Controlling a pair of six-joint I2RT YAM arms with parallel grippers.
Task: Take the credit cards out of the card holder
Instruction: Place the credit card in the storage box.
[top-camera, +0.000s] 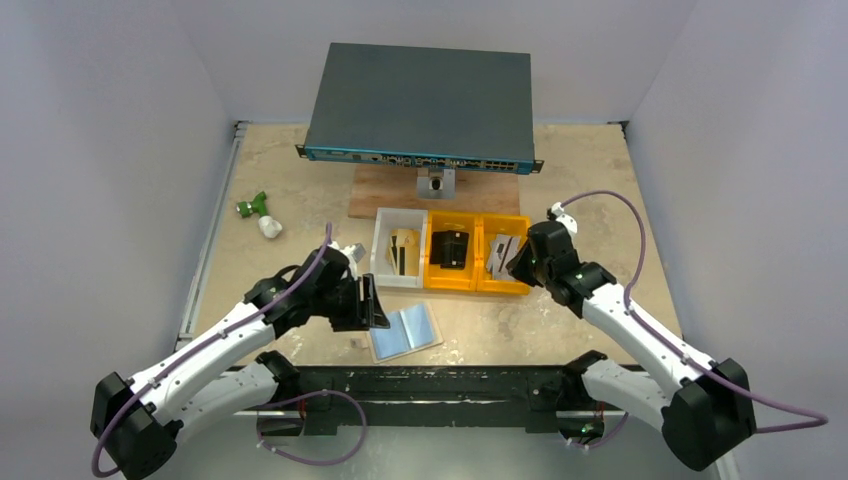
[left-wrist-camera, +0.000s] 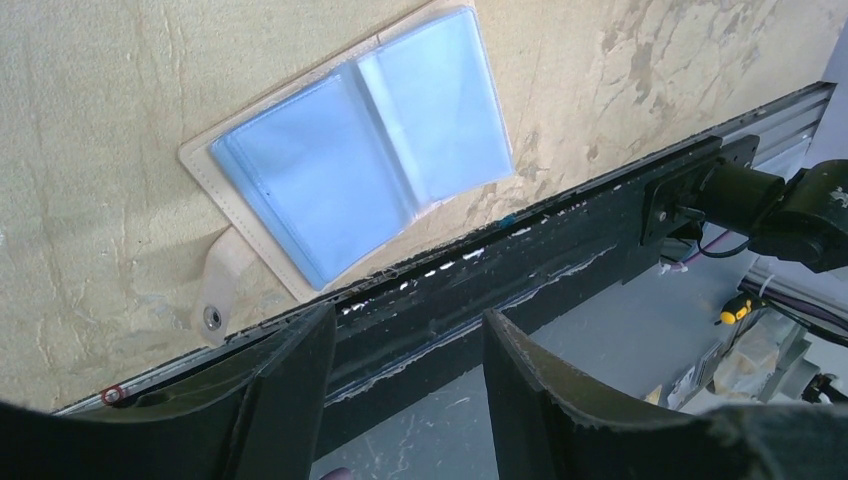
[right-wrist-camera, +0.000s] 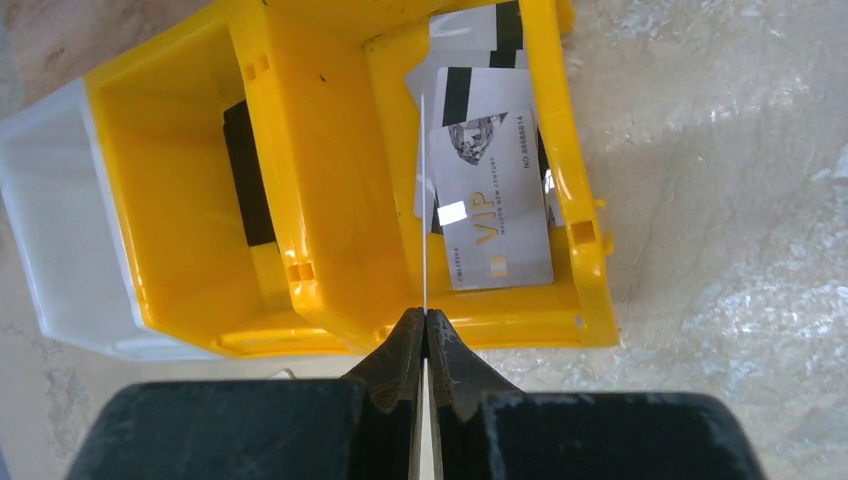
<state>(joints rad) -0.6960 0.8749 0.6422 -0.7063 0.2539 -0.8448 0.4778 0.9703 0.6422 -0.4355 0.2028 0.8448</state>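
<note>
lying open, card holder (top-camera: 405, 332) just beside spread left claw (top-camera: 373, 304), right claw (right-wrist-camera: 425, 318) pinching card (right-wrist-camera: 424, 200)

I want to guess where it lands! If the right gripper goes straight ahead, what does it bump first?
Probably the right yellow bin: the right gripper, shut on a thin card, points at its near wall, with the silver VIP card just beyond. Depth is unclear.

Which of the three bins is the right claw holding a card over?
The rightmost yellow bin, with silver cards; the right gripper pinches a thin card above it. The middle yellow bin holds black cards; the white bin is leftmost.
</note>
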